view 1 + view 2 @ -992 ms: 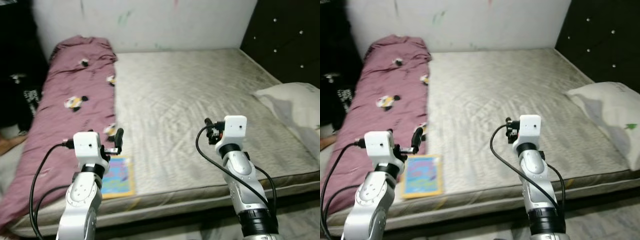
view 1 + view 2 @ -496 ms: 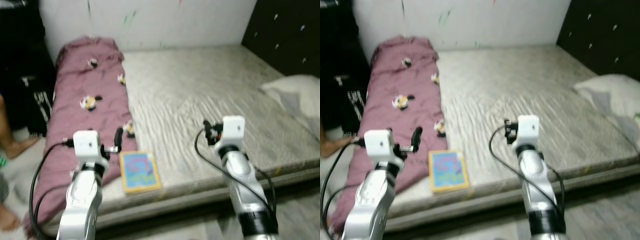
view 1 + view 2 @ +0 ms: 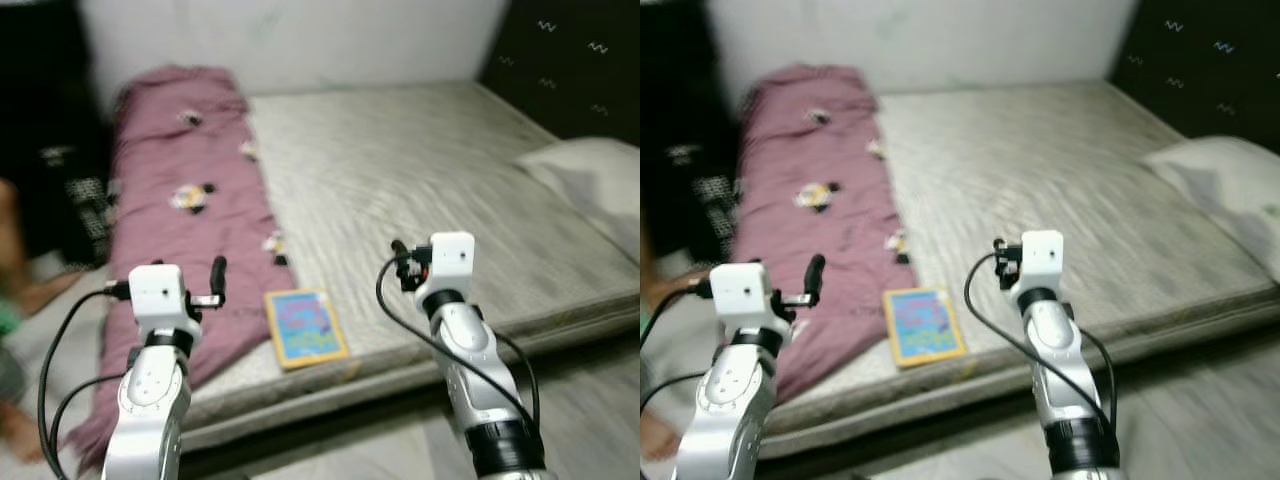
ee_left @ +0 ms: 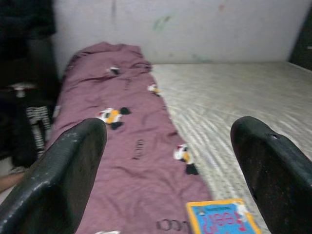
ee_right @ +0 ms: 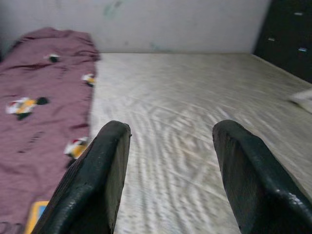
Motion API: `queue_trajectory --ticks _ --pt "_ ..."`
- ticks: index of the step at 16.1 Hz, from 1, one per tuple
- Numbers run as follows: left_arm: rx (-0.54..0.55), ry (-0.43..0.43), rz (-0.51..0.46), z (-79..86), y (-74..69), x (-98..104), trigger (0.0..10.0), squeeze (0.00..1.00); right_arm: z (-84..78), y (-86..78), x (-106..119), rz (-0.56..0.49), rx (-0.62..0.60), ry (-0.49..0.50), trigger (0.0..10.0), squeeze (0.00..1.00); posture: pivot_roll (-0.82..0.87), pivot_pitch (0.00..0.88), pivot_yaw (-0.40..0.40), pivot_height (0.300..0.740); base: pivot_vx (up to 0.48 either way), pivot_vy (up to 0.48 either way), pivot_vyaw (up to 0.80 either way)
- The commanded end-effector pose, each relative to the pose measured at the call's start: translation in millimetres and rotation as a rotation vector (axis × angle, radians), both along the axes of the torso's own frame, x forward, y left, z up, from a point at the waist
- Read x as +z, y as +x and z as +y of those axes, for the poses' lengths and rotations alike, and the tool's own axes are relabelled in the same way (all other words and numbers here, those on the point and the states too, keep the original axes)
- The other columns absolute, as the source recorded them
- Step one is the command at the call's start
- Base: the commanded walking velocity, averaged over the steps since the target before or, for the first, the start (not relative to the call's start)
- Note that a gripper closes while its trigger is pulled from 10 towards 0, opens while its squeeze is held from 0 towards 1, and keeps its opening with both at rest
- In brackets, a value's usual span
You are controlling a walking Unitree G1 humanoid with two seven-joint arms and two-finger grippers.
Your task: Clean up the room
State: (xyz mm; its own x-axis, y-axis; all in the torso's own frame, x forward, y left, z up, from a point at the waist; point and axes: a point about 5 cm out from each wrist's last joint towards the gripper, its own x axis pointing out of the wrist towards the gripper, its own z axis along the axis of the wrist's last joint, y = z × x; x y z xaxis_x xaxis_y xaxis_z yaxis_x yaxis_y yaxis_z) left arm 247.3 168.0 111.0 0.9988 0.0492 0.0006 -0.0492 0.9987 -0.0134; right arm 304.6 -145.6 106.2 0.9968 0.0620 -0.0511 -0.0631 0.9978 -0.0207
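The blue picture book with a yellow border [image 3: 306, 328] lies flat at the near edge of the grey quilted mattress [image 3: 430, 180], just beside the maroon patterned blanket [image 3: 185, 215]. A white pillow [image 3: 590, 185] rests at the right side. The left gripper [image 4: 170, 161] and right gripper [image 5: 168, 170] are both raised short of the bed, jaws wide and empty. Risk: the head views are blurred, so a reach made now could misjudge position and push the book off the edge.
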Motion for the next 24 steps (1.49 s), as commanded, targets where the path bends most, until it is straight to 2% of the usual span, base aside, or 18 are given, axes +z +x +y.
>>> queue_trajectory --ticks 1,3,9,17,24 --pt "-0.021 -0.002 -0.013 -3.1 1.1 3.2 10.0 0.0 -3.4 0.2 3.7 -0.01 -0.011 -0.007 10.0 0.0 -0.03 0.013 -0.032 0.74 0.0 0.0 0.0" --pt "-0.036 -0.011 -0.02 -3.0 -0.2 3.7 10.0 0.0 -3.4 -0.6 2.9 -0.006 -0.009 -0.008 10.0 0.0 -0.03 0.015 -0.031 0.74 0.0 0.0 0.0" --pt "-0.037 -0.017 -0.028 -1.6 1.2 5.7 10.0 0.0 -3.5 0.7 3.4 -0.004 -0.014 -0.007 10.0 0.0 -0.03 0.027 -0.028 0.74 0.0 0.0 -0.67" --pt "-0.043 -0.02 -0.031 -2.0 0.1 6.3 10.0 0.0 -3.6 0.1 4.1 -0.008 -0.012 -0.006 10.0 0.0 -0.04 0.03 -0.026 0.74 0.233 0.0 0.0" --pt "-0.003 -0.006 -0.034 0.0 -0.3 5.7 10.0 0.0 -2.4 -1.2 2.1 -0.001 -0.001 -0.004 10.0 0.0 -0.03 0.03 -0.025 0.74 0.0 0.0 0.0"
